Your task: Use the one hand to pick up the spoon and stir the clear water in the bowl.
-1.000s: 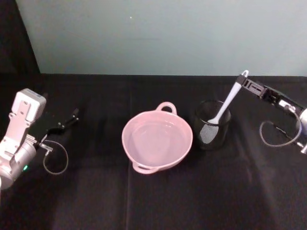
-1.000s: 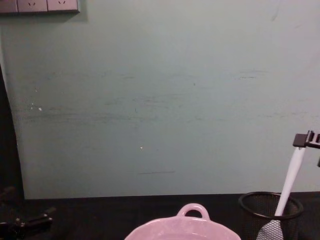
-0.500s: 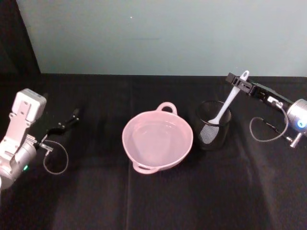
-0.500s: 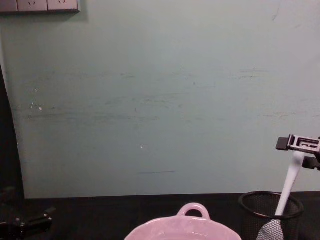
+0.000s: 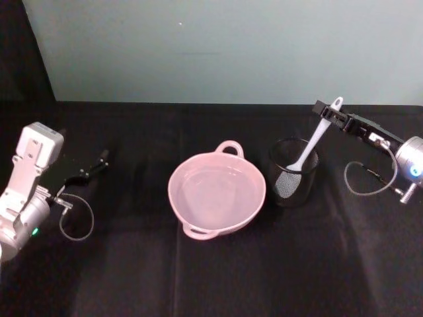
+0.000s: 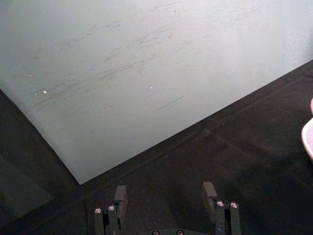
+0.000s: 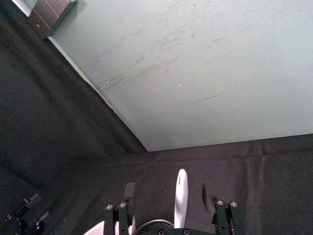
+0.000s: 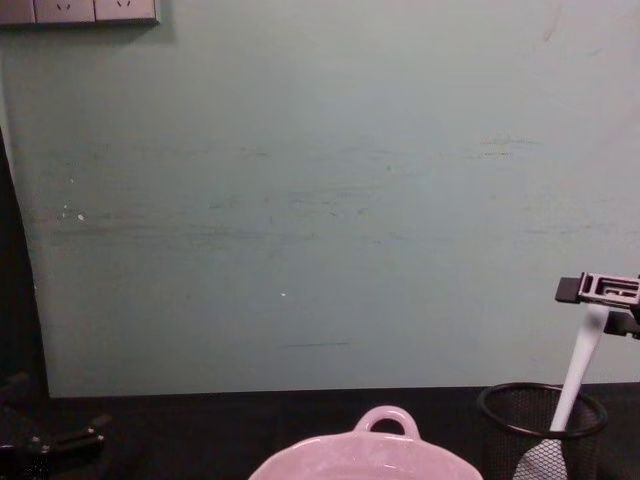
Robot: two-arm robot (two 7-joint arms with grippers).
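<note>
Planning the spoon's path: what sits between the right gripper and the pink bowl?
In the head view, a black mesh cup stands between the right gripper and the bowl, holding the spoon scoop down.

My right claw [image 5: 328, 115] reaches in from the right above the black tabletop [image 5: 218, 277] and sits at the upper end of the spoon [image 5: 309, 149], just below the hole in its handle tip. The white spoon leans in a black mesh cup [image 5: 275, 173], scoop down inside it. Just left of the cup stands the pink bowl [image 5: 174, 193], one loop handle on its far rim and one on its near rim, with clear water [image 5: 217, 190] in it. My left claw [image 5: 99, 162] lies low at the far left, well apart from the bowl
</note>
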